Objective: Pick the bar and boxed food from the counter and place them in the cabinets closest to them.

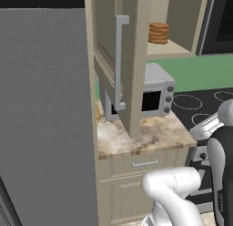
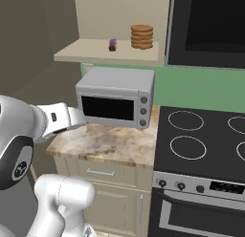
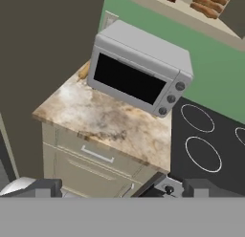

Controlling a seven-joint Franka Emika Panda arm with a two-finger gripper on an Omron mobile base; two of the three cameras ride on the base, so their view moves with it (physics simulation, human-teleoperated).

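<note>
Open wall cabinet above a marbled counter with a toaster oven, and your gripper hanging back from it all with its jaws spread.

You are looking at the tall grey panel [image 1: 45,120] filling the left side, then the black stovetop [image 2: 201,140] on the right with its white rings. The cabinet [image 1: 182,51] stands open, its door [image 1: 113,61] swung out over the counter [image 2: 105,143]. On the counter sits a silver toaster oven [image 2: 116,97], pushed toward the green wall. On the cabinet shelf you have a stack of round brown cookies [image 2: 142,36] and, just left of it and apart, a small dark-red item [image 2: 112,45], too small to name. Your gripper [image 3: 117,187] holds nothing, fingertips [image 3: 45,186] wide, well short of the counter.
</note>
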